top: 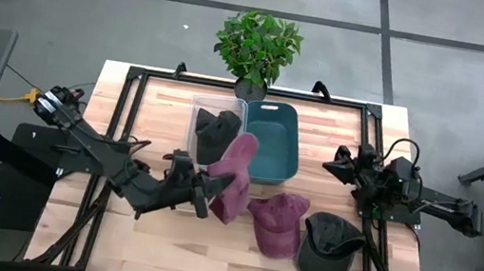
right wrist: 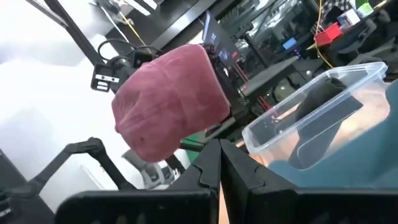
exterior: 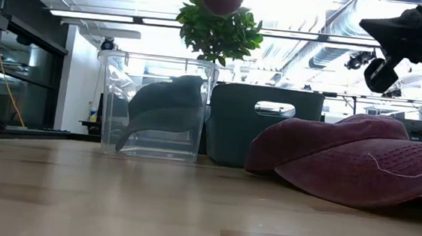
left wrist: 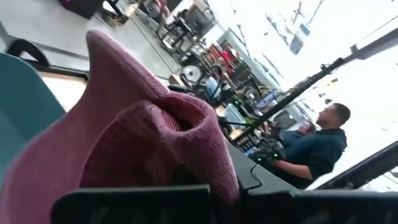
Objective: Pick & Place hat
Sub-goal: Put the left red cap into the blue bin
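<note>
Four hats show on a wooden table (top: 140, 236) seen from above. One, a maroon cap (top: 234, 175), hangs lifted in the left pincer (top: 205, 192), which is clamped on the cloth at the cap's near edge; the cap dangles over the border between a clear tub (top: 198, 110) and a teal bin (top: 283, 132). From table height only its rounded underside shows, well clear of the boards. A dark grey hat (top: 214, 131) already lies inside the clear tub. A second maroon cap (top: 279, 223) and a dark cap (top: 329, 249) lie flat on the table, touching, near the right arm.

The right pincer (top: 338, 166) waits beside the teal bin, its two fingers pressed together with nothing between them.

The held cap looks light and soft: its crown folds and sags around the grip, so it should not slip easily, but it will swing and drape rather than keep shape. A pinch on bunched crown fabric seems secure; the stiffer brim would likely give a steadier hold. A person sits in the room beyond.
</note>
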### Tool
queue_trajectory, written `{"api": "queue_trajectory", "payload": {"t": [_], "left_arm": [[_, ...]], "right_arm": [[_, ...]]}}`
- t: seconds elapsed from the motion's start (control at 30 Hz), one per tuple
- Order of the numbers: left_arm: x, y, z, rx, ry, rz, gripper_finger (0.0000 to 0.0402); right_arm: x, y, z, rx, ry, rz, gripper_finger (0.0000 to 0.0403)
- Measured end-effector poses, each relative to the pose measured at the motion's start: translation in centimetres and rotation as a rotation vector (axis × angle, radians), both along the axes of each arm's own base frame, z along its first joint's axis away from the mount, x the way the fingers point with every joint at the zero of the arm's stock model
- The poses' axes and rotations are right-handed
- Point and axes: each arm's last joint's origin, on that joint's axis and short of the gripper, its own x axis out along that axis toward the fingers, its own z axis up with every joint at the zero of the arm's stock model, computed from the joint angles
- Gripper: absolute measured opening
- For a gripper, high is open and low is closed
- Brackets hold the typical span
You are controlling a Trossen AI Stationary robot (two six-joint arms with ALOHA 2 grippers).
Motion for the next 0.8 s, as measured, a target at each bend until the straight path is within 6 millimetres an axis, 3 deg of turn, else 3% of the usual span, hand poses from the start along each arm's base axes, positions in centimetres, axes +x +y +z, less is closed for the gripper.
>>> {"api": "queue_trajectory", "payload": {"t": [0.2,0.5,0.8], "left_arm": [[0.6,1.0,0.5,0.034,-0.022,0.0,0.0],[0.5,1.0,0.8,0.071,-0.03,0.0,0.0],[0.5,1.0,0.8,0.081,-0.024,0.007,0.0]], "right_arm": [[0.0,0.0,0.0,0.083,0.003,0.024,0.0],[0.6,1.0,0.0,0.179,0.016,0.076,0.0],[2.4,2.1,-1.5,0.188,0.175,-0.057,0.0]]}}
